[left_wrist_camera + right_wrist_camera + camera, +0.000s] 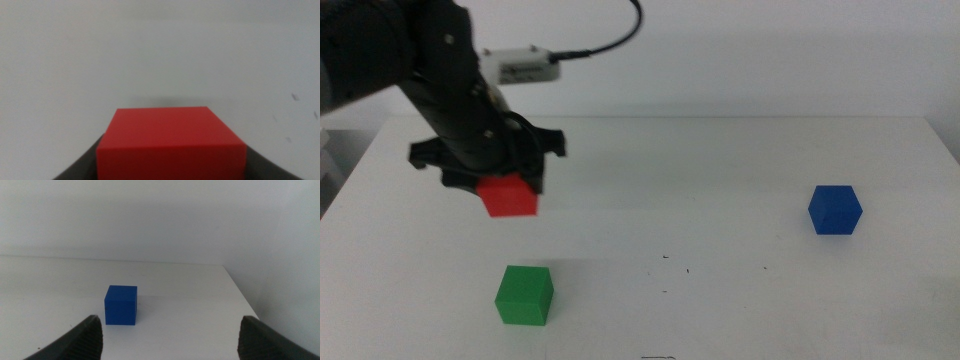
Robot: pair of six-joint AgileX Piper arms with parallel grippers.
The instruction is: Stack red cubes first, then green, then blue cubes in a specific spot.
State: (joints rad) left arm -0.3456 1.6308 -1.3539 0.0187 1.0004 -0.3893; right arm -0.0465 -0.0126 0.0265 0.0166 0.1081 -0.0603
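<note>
On the left side of the white tabletop (720, 180), the left claw (506, 190) hung above the surface, clenched on the red cube (509, 196), which was lifted clear of the tabletop. In the left wrist view the red cube (171, 142) filled the space between the two dark jaws, its flat top face turned toward the camera and the pale tabletop (150, 60) spread out beyond it. A white box with a black cable sat on the arm above that claw. Nearer the front edge, a little right of the held cube and below it in the middle view, the green cube (525, 294) rested on the tabletop, apart from the claw and the red cube. Toward the centre front lay a few tiny dark specks (675, 266) on bare white surface. Far over on the right, the blue cube (835, 210) stood alone on the tabletop, well apart from the other two. The right wrist view showed the blue cube (121, 305) ahead of the right claw (170, 335), whose jaws stood released and wide, touching nothing; this claw did not show in the middle view.
</note>
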